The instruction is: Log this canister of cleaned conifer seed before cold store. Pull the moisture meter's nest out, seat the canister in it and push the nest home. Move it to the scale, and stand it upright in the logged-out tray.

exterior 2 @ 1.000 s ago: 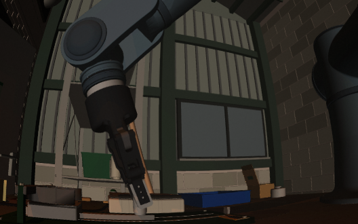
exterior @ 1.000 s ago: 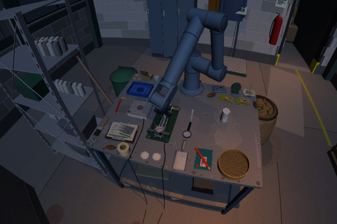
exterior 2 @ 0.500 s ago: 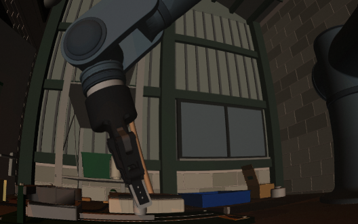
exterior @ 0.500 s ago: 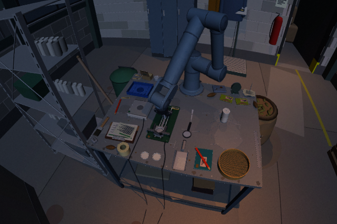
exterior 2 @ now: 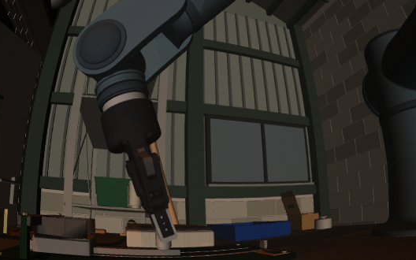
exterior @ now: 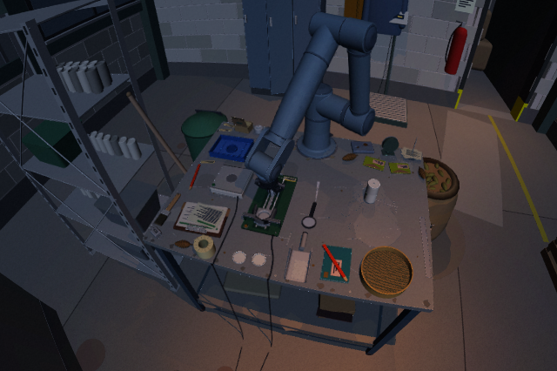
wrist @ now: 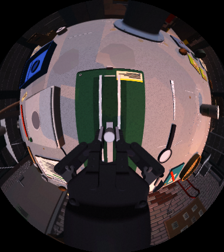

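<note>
On the left half of the bench lies the green moisture meter, with two pale rails running along it. Its nest sits at the front end of the rails. I hold the nest's small round knob in my closed gripper. The white seed canister stands upright to the right, apart from the meter. The grey scale sits left of the meter. The blue logged-out tray lies behind the scale.
The scale's edge lies close on my left. A magnifier lies right of the meter. A clipboard, tape roll, scoop and round sieve line the front edge. The arm's base stands behind.
</note>
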Controlling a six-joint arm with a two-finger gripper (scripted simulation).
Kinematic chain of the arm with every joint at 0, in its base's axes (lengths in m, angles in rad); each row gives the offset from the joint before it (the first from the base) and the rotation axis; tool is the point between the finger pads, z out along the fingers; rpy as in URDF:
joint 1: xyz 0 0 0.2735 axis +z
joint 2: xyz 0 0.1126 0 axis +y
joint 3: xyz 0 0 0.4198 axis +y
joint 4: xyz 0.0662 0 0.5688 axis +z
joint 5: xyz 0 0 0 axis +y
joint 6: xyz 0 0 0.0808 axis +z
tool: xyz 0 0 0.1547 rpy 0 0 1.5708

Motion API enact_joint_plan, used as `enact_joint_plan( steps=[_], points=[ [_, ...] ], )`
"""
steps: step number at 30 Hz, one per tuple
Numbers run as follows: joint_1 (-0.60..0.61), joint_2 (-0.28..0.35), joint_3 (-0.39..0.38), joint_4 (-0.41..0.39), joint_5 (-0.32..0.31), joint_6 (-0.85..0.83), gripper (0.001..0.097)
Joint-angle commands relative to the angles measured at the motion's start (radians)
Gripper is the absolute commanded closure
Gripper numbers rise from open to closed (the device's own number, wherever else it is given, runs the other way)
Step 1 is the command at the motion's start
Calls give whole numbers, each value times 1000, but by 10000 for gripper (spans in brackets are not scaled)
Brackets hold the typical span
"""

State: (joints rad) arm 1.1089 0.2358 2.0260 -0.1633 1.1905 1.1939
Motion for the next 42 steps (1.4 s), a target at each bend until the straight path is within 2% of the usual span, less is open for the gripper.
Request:
enact_joint_plan(
  steps=[1,42],
  points=[
    [-1,-1,4,-2,5,0,901],
    [-28,-56,70,-12,-9,-21,901]
  ],
)
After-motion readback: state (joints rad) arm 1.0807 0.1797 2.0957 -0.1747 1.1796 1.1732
